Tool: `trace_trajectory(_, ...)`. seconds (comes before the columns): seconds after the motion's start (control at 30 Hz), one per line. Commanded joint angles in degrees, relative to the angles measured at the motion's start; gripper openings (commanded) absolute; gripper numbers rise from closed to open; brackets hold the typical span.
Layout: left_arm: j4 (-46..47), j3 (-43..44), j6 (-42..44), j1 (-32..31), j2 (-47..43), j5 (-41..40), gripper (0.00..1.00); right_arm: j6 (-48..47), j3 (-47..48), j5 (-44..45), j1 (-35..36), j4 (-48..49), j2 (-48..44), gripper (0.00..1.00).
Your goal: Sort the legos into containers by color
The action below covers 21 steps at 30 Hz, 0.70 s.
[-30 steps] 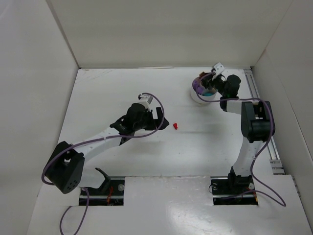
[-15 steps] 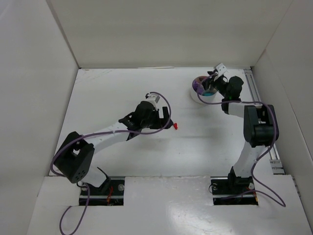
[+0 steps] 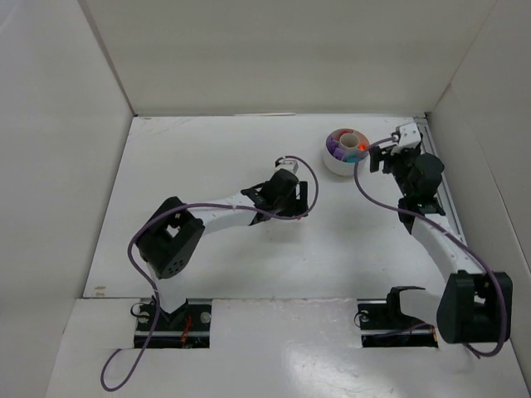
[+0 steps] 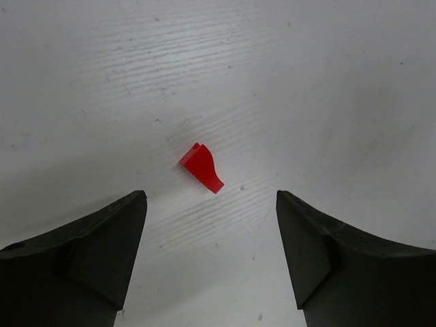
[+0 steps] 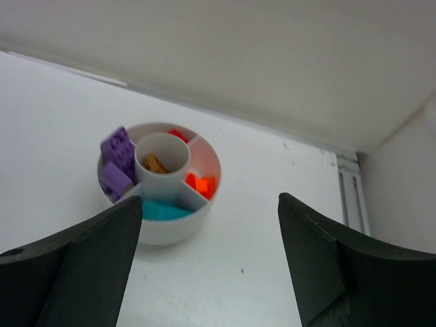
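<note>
While the top view sets the tub [image 3: 337, 165] well apart from your left gripper [image 3: 302, 210], its wrist view frames one red lego [image 4: 201, 167] between parted jaws. Your right wrist view shows the right gripper [image 5: 208, 199], jaws apart, facing the filled tub; seemingly only that brick remains.

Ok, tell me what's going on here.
The left gripper hangs open over a lone red lego on the table, not yet gripping it. The right gripper is open and empty near the tub, which holds purple, teal, orange and red pieces in separate wedges.
</note>
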Motion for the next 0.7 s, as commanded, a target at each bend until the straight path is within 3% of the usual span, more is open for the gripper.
trace_trajectory(0.0, -2.2, 3.2, -1.5, 0.1, 1.5, -2.7, 0.72, 1.5, -4.0, 9.1, -0.4, -13.0, -6.0, 0.85)
trace_trajectory(0.2, -2.8, 4.4, -2.0, -1.3, 4.1, -4.1, 0.64, 4.7, -7.4, 9.8, -0.9, -17.7, -14.9, 0.87)
trace_trajectory(0.47, -5.9, 8.1, -3.9, -3.2, 8.4, -9.1, 0.59, 4.7, -9.2, 9.9, -0.9, -22.9, -18.0, 0.88)
trace_trajectory(0.67, -8.7, 10.6, -4.5, -4.9, 11.5, -13.6, 0.45, 4.2, -9.7, 10.4, -0.9, -26.8, -20.4, 0.88)
